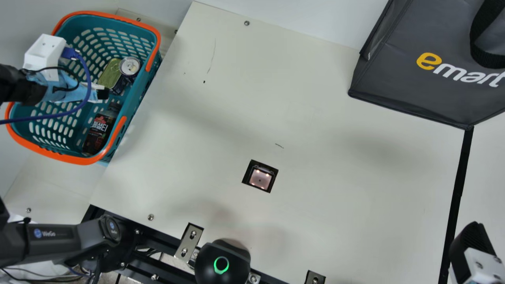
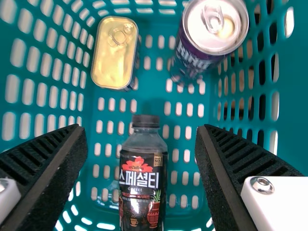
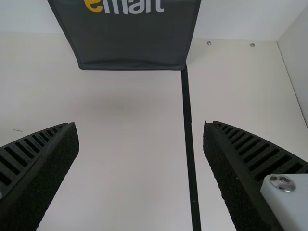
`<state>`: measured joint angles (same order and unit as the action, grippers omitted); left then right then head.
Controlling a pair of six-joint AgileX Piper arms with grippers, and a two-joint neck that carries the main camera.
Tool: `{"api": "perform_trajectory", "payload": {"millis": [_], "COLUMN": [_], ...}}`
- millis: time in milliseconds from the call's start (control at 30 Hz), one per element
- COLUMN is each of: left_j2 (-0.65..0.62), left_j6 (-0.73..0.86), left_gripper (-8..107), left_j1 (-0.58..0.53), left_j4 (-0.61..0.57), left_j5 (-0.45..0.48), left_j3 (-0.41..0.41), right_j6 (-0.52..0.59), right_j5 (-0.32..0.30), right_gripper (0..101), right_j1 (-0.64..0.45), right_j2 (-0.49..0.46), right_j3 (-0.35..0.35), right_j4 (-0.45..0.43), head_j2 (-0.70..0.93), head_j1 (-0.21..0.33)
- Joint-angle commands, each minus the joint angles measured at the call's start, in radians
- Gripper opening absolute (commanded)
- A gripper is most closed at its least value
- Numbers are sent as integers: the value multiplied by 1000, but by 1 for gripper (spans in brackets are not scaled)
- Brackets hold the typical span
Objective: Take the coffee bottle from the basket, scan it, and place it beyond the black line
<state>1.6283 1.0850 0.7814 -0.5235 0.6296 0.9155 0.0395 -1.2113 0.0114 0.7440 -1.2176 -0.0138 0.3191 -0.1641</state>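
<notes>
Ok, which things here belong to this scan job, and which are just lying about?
For the job:
- coffee bottle
- basket
- scanner
- black line
- left gripper, open

Just lying about:
- flat tin
- purple can
- dark bag

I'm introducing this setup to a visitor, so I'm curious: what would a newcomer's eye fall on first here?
Probably the teal basket with its orange rim, at the main view's upper left, with the dark coffee bottle lying inside. Opposite, at upper right, stands a big dark bag. Near the middle, the small lit scanner glows in the pale table.
</notes>
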Motion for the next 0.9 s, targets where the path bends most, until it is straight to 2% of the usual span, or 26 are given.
{"api": "perform_trajectory", "payload": {"millis": [0, 467, 867], "left_j2": [19, 151, 243], "left_j6": [38, 193, 176], "left_gripper": [90, 90, 90], "left_j1": [5, 33, 9], "left_j4": [-8, -46, -2], "left_j5": [-1, -30, -37], "left_j3": [-1, 22, 72], "right_j6": [0, 0, 0], "right_j5": [0, 0, 0], "right_gripper": [91, 91, 91], "right_j1": [0, 0, 0], "right_j2": [0, 0, 0], "right_j3": [0, 0, 0], "right_j4": [0, 0, 0], "head_j2": [2, 2, 2], "head_j1": [26, 26, 26]}}
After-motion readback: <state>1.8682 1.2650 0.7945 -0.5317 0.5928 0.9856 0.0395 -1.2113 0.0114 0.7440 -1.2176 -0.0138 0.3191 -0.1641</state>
